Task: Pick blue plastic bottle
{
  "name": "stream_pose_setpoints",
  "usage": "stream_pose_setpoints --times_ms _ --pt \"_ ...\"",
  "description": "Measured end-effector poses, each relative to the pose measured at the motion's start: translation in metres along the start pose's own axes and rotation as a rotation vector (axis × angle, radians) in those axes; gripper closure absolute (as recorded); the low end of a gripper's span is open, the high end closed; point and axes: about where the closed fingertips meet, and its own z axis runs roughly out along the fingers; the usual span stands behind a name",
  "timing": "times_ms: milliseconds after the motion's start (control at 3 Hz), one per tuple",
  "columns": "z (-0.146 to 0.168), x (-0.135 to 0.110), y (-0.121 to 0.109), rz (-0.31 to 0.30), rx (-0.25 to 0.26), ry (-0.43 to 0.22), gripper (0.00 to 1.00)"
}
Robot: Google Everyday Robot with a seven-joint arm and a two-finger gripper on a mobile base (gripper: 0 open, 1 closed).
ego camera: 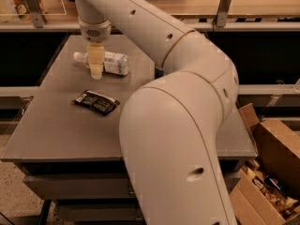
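The blue plastic bottle [112, 63] lies on its side at the back left of the grey table [56, 130], with its white cap [77, 56] pointing left. It is clear, with a pale label. My gripper [96, 68] hangs from the white arm straight down over the bottle's neck end and overlaps it in the camera view. I cannot tell whether it touches the bottle.
A black snack packet [96, 102] lies flat on the table in front of the bottle. My big white arm [173, 125] fills the middle and hides the table's right part. An open cardboard box [276, 158] stands on the floor at the right. A shelf rail [253, 26] runs behind the table.
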Motion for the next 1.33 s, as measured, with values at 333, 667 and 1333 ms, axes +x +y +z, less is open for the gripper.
stream_pose_setpoints --times_ms 333,667,1333 --pt "0.014 -0.005 -0.012 0.025 -0.021 0.007 0.0" --pt "0.025 -0.009 -0.02 0.045 -0.032 0.003 0.0" --pt "0.038 -0.011 -0.023 0.074 -0.047 0.002 0.19"
